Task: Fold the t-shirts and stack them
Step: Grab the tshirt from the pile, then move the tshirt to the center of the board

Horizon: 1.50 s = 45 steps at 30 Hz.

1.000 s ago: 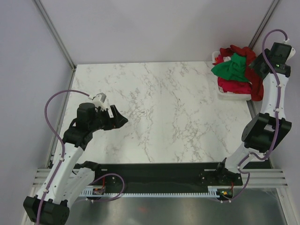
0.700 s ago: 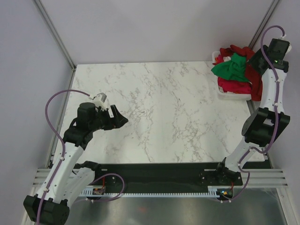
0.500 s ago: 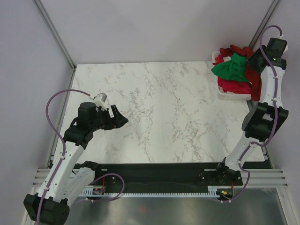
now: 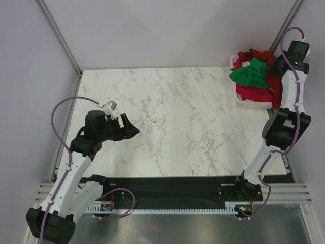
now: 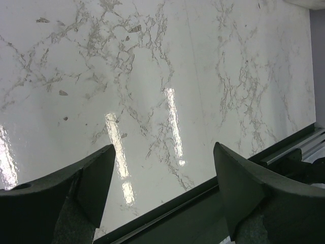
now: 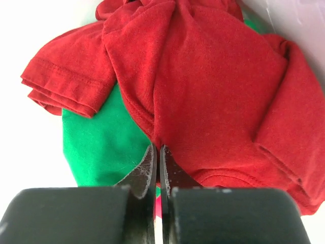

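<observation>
Reaching farther toward the table's far right corner than a second ago, the right arm has carried its right gripper [image 6: 156, 152] onto the heap of shirts, and its jaws have gone from spread to nearly touching. The left arm has barely stirred.

The jaws are pinched narrow on a fold of the dark red shirt [image 6: 213, 91], whose cloth gathers into creases at the fingertips. The left gripper [image 5: 163, 150] stands wide and holds nothing, hovering above the bare marble table [image 4: 177, 117] at about 9 o'clock.

All the shirts are bunched in the white basket [image 4: 249, 104] at about 2 o'clock on the table. The dark red one lies on top and spills over the basket's right side, and the green shirt [image 6: 101, 147] lies under it.

To do this step well, I would lift straight up first so that only the red cloth comes. The green one sits tight beneath the pinch and could be dragged along. Then carry it toward the table's middle, where the waiting gripper can take a second corner.

The red shirt is crumpled, so it has no true long axis yet. From above, its draped part runs roughly 12 to 6 along the basket's side. In the right wrist view, one sleeve [image 6: 66, 89] points toward 9 o'clock.
</observation>
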Each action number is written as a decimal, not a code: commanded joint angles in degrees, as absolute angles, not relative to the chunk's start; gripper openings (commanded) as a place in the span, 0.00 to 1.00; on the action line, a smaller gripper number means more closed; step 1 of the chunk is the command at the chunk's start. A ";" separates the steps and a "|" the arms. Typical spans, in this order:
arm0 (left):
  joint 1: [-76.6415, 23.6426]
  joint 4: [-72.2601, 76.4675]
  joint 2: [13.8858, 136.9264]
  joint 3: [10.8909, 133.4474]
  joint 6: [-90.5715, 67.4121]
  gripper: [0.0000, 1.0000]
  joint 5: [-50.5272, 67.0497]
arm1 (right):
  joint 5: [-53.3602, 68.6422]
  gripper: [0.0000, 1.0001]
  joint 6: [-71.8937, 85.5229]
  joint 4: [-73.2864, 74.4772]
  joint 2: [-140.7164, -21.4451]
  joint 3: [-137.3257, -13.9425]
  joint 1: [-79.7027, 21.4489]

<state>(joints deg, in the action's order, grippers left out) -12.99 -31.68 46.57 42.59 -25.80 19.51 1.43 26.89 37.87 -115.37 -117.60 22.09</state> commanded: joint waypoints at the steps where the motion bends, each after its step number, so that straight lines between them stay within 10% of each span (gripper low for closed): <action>1: -13.27 -31.82 46.58 45.09 -23.82 0.85 20.30 | 0.35 0.00 26.63 37.70 -115.58 -121.46 22.15; 10: -13.27 -31.82 45.70 45.00 -23.82 0.85 20.57 | 1.48 0.00 30.75 39.75 -116.55 -150.53 21.62; 16: -14.50 -31.90 44.48 44.82 -23.73 0.85 19.51 | 0.13 0.00 27.63 -1.81 -97.57 -137.29 14.27; 21: -14.77 -31.82 43.77 44.82 -23.82 0.85 18.81 | 0.08 0.00 35.84 -9.38 -100.64 -152.85 13.27; 31: -14.85 -32.17 42.01 44.82 -23.64 0.85 16.44 | 16.61 0.00 46.32 -12.93 -97.13 -141.08 0.54; 39: -14.77 -33.31 41.13 45.35 -23.47 0.85 13.89 | -2.08 0.01 36.48 6.21 -74.81 -94.44 0.79; 43: -14.94 -34.36 41.75 45.70 -23.90 0.84 13.27 | -11.58 0.92 39.28 18.26 -67.51 -68.89 0.88; 45: -15.64 -34.98 42.27 45.97 -24.61 0.83 12.40 | -17.30 0.98 40.43 23.45 -64.61 -63.13 1.14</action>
<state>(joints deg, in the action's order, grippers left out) -14.81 -33.95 41.93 43.48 -25.78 14.52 -6.55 39.57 14.06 -69.93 -69.14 0.71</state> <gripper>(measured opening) 0.837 0.962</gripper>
